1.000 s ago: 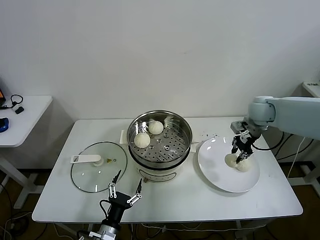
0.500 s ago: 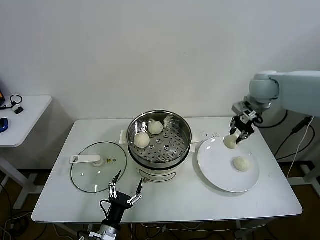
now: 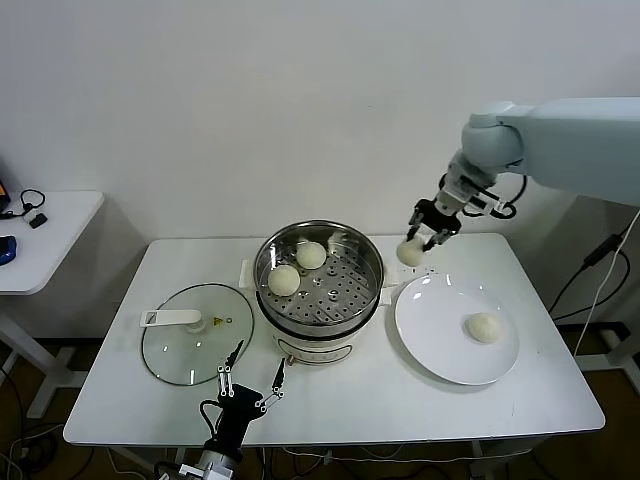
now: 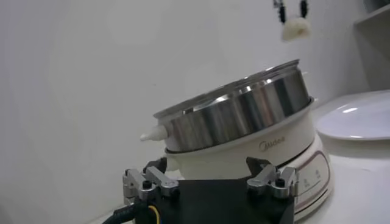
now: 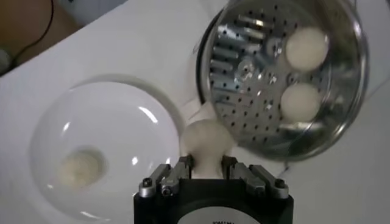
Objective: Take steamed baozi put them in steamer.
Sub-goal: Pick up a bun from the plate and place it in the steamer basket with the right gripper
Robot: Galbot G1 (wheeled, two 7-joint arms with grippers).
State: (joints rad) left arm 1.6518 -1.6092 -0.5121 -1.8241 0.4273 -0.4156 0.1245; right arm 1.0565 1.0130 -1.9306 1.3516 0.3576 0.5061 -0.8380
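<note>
Four steamed baozi were in view. Two sat side by side on the perforated tray inside the steamer, toward its far-left part: one farther back, the other nearer me. A third baozi lay alone on the one white plate, right of the steamer on the worktop.

The fourth baozi was pinched in my right hand, fingers closed on its sides, held in the air above the gap between the steamer's right rim and the plate's far-left edge. From my right wrist I saw it between the fingers, with the tray's two buns beyond.

My left hand hovered low at the near edge of the worktop, in front of the steamer, fingers spread wide and holding nothing. One glass lid lay flat to the steamer's left.
</note>
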